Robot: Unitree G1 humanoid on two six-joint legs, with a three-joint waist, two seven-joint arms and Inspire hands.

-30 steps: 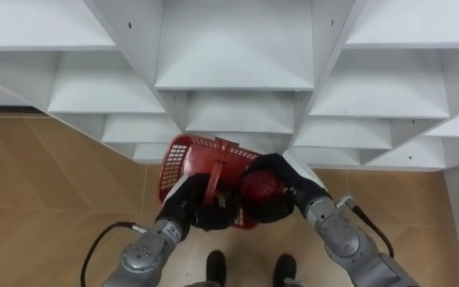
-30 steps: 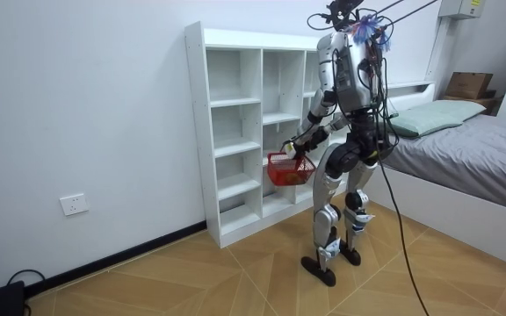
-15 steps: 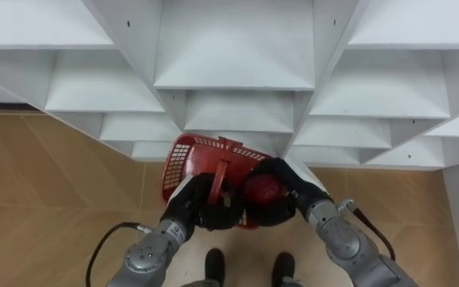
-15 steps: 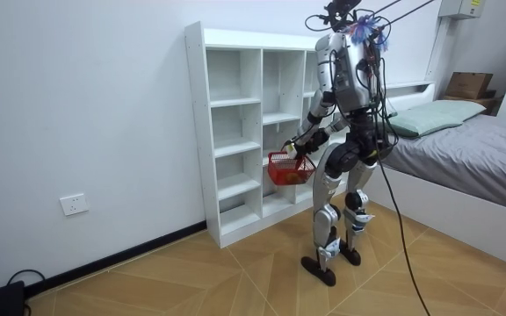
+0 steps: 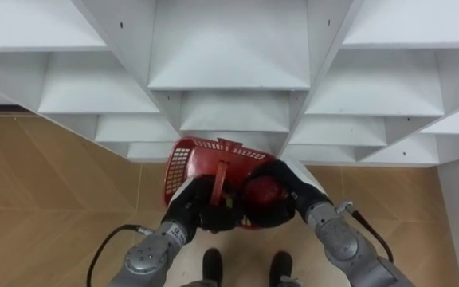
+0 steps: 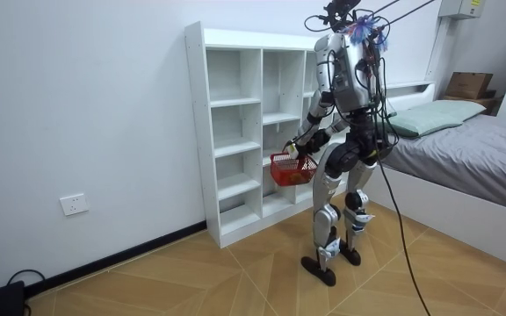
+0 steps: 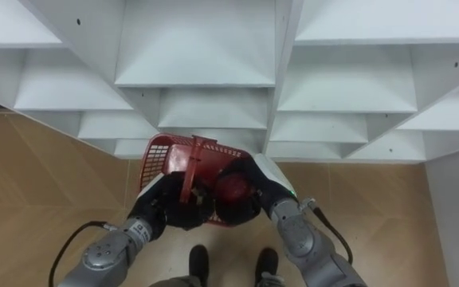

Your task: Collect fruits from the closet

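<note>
The white closet (image 5: 229, 48) takes up the upper part of the eye views, its open compartments bare. The robot stands upright, close in front of it, on the wooden floor (image 5: 54, 183). In the room view one bed (image 6: 464, 145) lies behind the robot at the room view's right, with a cardboard box (image 6: 468, 84) on the ledge above it. A wall socket (image 6: 75, 204) sits low on the wall at the room view's left.

Between the robot and the closet's lower shelves hangs one red basket (image 5: 178, 163). It is carried by the left hand (image 5: 200, 209), whose fingers are curled round the near end of the upright handle (image 5: 221, 169). The forearm comes up from the lower left.

The right hand (image 5: 287, 182) reaches in from the lower right and wraps one round red fruit (image 5: 261, 194), perhaps an apple. It holds the fruit at the basket's near right corner, level with the rim and just beside the left hand.
</note>
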